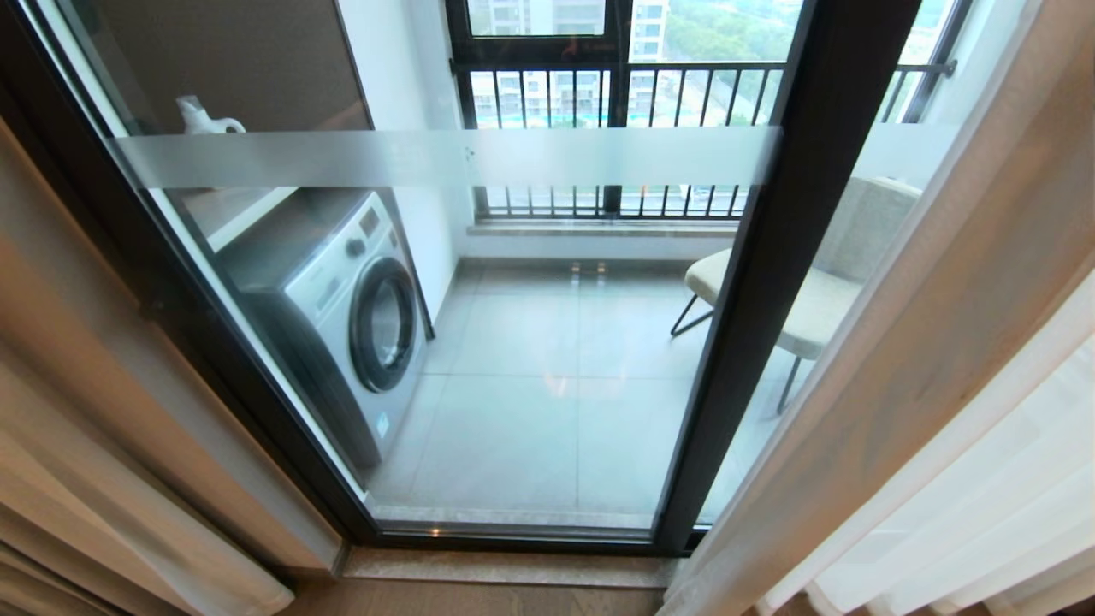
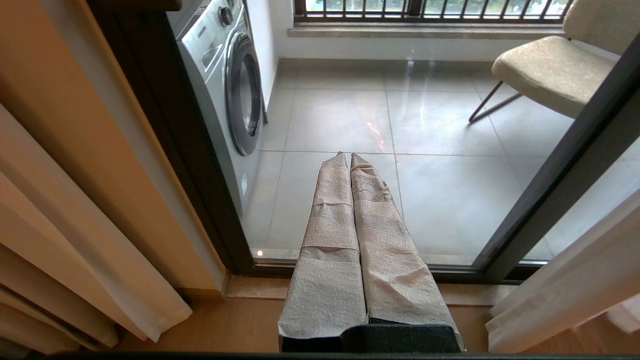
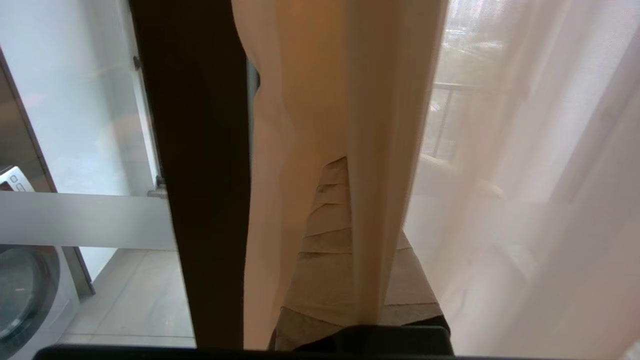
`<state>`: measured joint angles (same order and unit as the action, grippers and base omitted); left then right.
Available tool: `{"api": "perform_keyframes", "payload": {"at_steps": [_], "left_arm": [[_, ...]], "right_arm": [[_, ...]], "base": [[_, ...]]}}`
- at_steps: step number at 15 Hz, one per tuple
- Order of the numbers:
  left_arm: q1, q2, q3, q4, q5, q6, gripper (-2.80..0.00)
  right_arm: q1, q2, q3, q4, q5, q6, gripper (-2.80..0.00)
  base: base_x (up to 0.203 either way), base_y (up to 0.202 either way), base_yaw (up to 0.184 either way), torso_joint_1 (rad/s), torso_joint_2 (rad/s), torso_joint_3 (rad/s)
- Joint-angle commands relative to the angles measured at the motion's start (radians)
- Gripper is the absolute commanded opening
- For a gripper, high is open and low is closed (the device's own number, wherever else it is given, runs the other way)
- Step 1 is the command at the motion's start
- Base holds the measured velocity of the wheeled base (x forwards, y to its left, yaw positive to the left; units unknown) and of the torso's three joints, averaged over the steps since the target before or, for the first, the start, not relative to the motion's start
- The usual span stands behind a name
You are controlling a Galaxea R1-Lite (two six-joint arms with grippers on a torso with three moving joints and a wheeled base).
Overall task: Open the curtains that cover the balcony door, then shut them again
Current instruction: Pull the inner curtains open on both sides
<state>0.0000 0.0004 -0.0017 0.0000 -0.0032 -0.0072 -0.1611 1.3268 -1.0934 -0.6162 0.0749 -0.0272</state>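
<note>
Here the right end effector (image 3: 345, 165), closed, is half hidden by the curtains (image 3: 310, 150); left end effector (image 2: 350, 156) closed.

Two drapes, one (image 1: 128, 479) at left, one (image 1: 924, 325) at right. One sheer (image 1: 984, 496), right side. Two glass door panels (image 1: 513, 342) split by one black post (image 1: 753, 282). One washer (image 1: 342, 316). One chair (image 1: 821, 291). One jug (image 1: 201, 117). Two grippers: left (image 2: 348, 157), right (image 3: 336, 167).
</note>
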Motion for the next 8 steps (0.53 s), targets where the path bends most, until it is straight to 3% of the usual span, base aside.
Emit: {"api": "perform_keyframes", "payload": {"at_steps": [1,8], "left_arm": [[0.000,0.000,0.000,0.000,0.000,0.000,-2.80],[0.000,0.000,0.000,0.000,0.000,0.000,-2.80]], "right_arm": [[-0.010,-0.001,0.009,-0.005,0.000,0.000,-2.80],[-0.043,0.000,0.009,-0.005,0.000,0.000,-2.80]], "base": [[0.000,-0.192,0.002,-0.006,0.01,0.002],[0.000,-0.190,0.002,0.002,0.00,0.001]]}}
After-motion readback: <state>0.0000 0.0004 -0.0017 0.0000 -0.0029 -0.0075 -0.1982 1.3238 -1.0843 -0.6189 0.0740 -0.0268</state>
